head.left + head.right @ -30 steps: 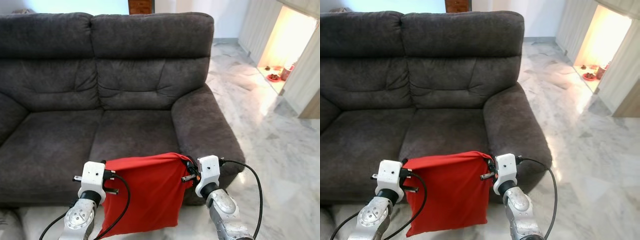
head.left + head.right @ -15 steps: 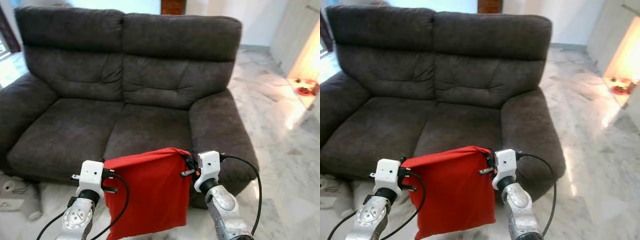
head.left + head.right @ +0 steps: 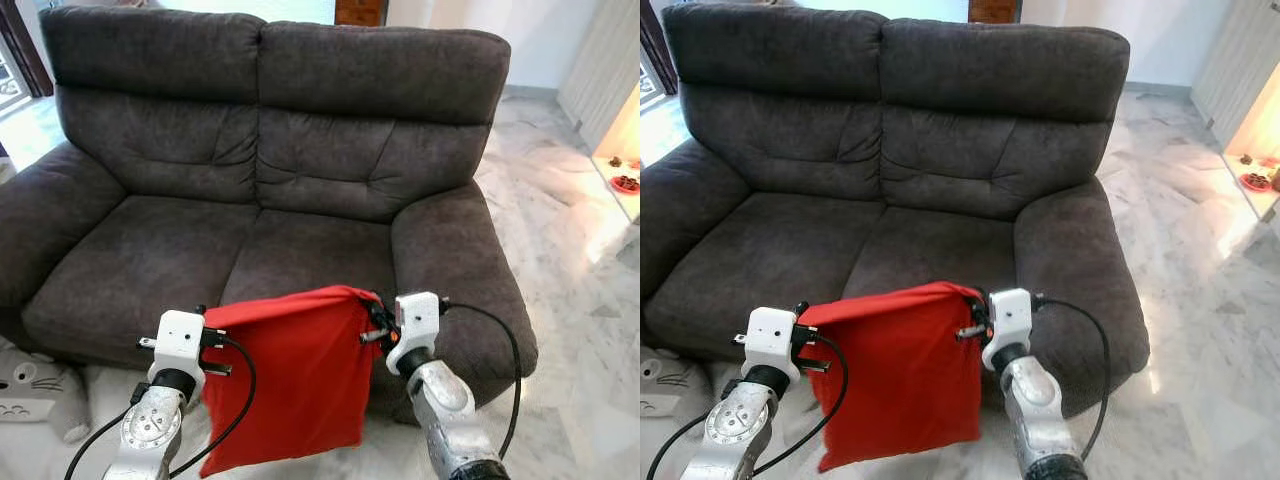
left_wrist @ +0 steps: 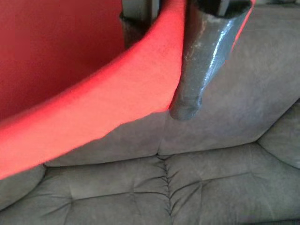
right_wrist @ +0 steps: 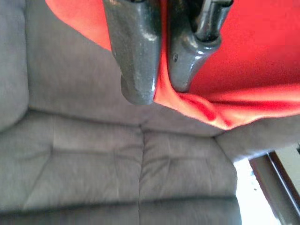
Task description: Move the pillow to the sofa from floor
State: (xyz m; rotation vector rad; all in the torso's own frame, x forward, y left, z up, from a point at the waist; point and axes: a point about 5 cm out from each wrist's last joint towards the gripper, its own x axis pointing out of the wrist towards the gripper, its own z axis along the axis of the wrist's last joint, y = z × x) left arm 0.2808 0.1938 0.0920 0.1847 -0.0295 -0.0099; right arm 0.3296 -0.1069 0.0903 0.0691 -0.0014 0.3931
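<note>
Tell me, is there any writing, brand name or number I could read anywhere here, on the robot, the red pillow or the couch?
None can be read.
Red pillow: plain cloth, no label.
Sofa: plain dark grey fabric, no tag.
Left gripper and right gripper, both clamped on the pillow's top corners: white housings with no readable marking.
Grey toy on the floor: a drawn face, no letters.

— Location type?
— Home, living room.
— Evidence?
— One dark grey two-seat sofa (image 3: pixel 270 190), upholstered; polished marble floor (image 3: pixel 570 250); grey plush toy (image 3: pixel 40 395) on the floor by the sofa's front left corner; lit alcove holding a red dish (image 3: pixel 625 184), far right.
</note>
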